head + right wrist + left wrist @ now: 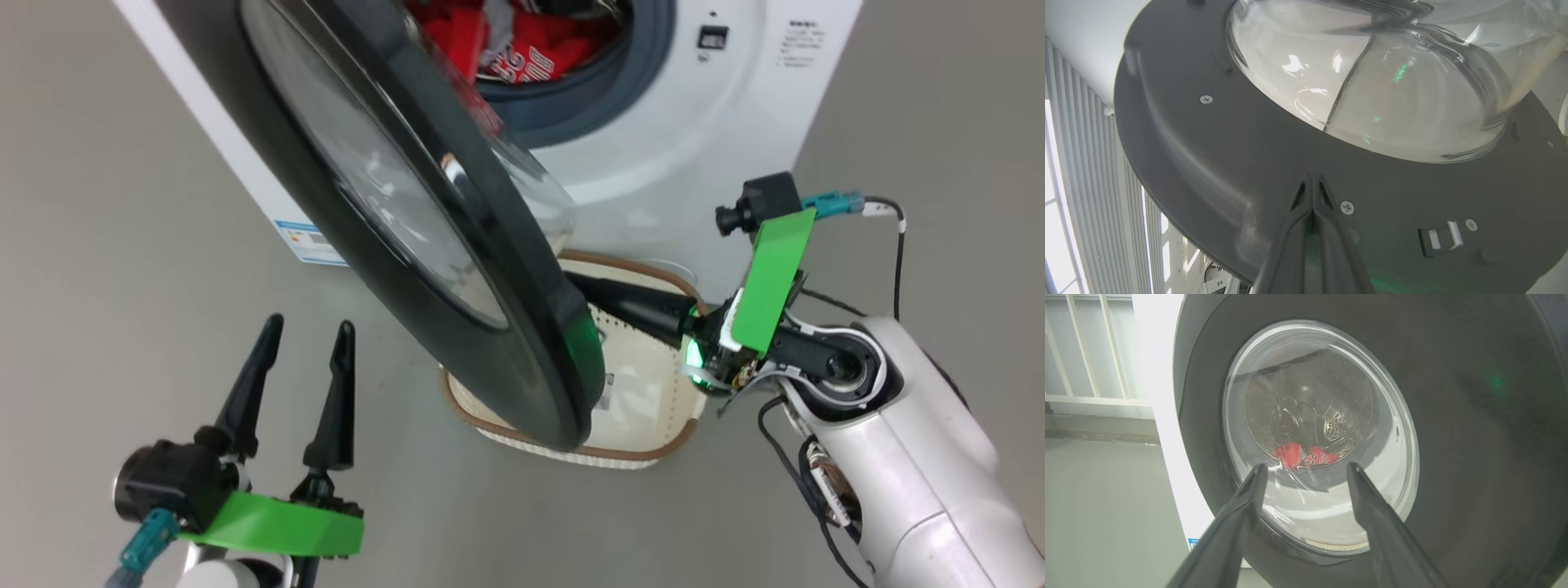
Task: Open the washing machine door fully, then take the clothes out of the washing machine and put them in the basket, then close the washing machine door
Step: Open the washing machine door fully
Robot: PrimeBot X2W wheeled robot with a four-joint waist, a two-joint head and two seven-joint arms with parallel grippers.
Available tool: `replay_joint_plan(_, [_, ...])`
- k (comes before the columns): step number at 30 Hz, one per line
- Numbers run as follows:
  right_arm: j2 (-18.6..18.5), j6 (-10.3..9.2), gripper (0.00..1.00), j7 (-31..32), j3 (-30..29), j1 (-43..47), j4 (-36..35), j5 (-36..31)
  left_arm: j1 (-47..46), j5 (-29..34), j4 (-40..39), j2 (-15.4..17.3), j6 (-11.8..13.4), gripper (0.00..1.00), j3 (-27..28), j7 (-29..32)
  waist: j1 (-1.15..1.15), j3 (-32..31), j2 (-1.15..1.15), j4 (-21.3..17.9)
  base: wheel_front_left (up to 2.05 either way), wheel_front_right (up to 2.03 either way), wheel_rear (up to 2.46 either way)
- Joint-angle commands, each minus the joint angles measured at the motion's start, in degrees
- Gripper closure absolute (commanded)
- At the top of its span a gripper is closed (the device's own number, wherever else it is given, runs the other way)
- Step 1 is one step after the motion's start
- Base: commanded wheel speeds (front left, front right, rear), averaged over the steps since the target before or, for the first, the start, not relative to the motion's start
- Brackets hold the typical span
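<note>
The washing machine (694, 122) stands with its door (457, 269) swung partway out, the black ring edge-on above the basket (629, 265). Red clothes (522, 49) lie in the drum. My left gripper (310, 327) is open at the lower left, in front of the door's outer face and apart from it. In the left wrist view my left gripper (1307, 467) points at the door (1474, 437) glass, and the clothes (1316, 455) show through it. My right gripper (1312, 177) is shut and empty, tips against the door's dark inner face (1208, 155) below the glass bowl (1372, 81). Its fingers (637, 306) reach behind the door's edge.
The basket sits on the grey floor right under the door's free edge. A blue label (314, 242) marks the machine's lower corner. A latch (1439, 241) sits on the door's inner face. White window bars (1086, 355) and vertical blinds (1086, 163) stand beyond.
</note>
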Motion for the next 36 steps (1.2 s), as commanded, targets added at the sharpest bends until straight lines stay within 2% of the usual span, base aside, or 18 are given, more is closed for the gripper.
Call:
replay_joint_plan(1, [1.76,0.44,1.0,0.49,1.38,0.7,-1.79,0.63,0.31,-0.45,-1.03,0.87,-0.31,0.0,1.92,-0.28,0.0,-2.18,0.0,2.25,0.0,0.0,0.0])
replay_joint_plan(13, [1.92,0.44,1.0,0.13,3.96,3.82,-0.76,2.24,2.41,-0.75,0.7,0.87,-0.31,0.0,1.81,-0.28,0.0,-6.39,0.0,7.28,0.0,0.0,0.0])
replay_joint_plan(29, [1.93,0.44,1.0,-3.56,9.72,5.95,-0.27,4.9,3.65,0.27,2.92,0.86,-0.31,0.0,0.03,-0.28,0.0,-10.13,0.0,14.86,0.0,0.0,0.0])
replay_joint_plan(36, [1.94,0.44,1.0,-4.72,13.29,4.06,0.24,4.92,4.33,-0.09,1.83,0.86,-0.31,0.0,1.84,-0.28,0.0,-9.15,0.0,15.76,0.0,0.0,0.0])
